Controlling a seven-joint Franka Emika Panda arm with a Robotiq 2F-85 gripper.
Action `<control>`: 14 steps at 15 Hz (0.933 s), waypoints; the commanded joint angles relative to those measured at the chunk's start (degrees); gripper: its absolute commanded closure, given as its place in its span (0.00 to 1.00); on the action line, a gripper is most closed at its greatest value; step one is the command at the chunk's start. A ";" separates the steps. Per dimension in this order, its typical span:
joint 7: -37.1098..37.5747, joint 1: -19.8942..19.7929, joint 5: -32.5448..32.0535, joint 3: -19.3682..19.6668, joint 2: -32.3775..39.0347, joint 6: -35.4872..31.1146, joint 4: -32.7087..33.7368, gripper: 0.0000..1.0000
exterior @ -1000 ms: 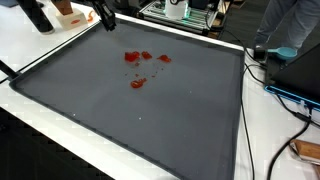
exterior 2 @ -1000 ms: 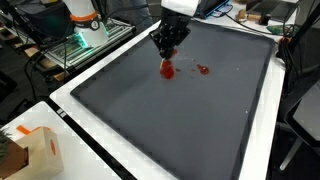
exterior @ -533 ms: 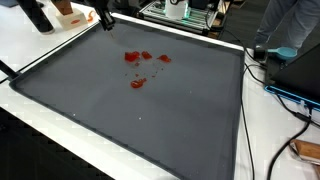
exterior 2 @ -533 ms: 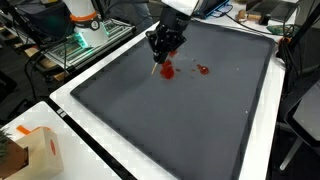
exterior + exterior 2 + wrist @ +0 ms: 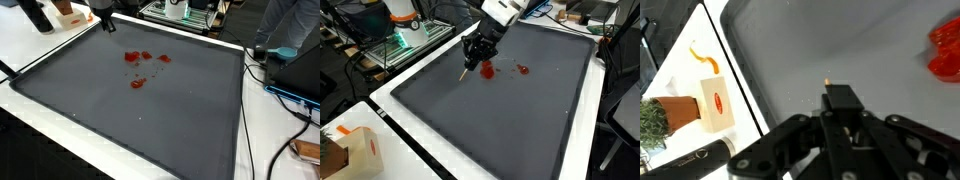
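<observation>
The black Robotiq gripper (image 5: 475, 50) is holding its fingers clamped on a thin pale stick-like tool (image 5: 466, 70). The tool's tip is pointing down at the large dark grey mat (image 5: 520, 120), just beside the cluster of red lumps (image 5: 488, 69). Several lumps are lying there. I cannot tell whether the tip is touching the mat right now.
</observation>
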State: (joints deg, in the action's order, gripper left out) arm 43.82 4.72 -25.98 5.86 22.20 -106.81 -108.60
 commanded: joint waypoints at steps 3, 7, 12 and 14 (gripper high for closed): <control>6.28 2.21 -4.96 0.80 3.87 4.61 1.68 0.97; 8.34 2.82 -6.31 0.69 6.13 6.71 2.75 0.97; 8.11 3.01 -6.13 0.24 7.84 6.73 3.58 0.97; 7.83 3.17 -5.99 0.15 8.23 6.59 3.82 0.97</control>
State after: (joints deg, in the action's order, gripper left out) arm 51.38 7.27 -31.07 5.93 29.32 -100.93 -105.64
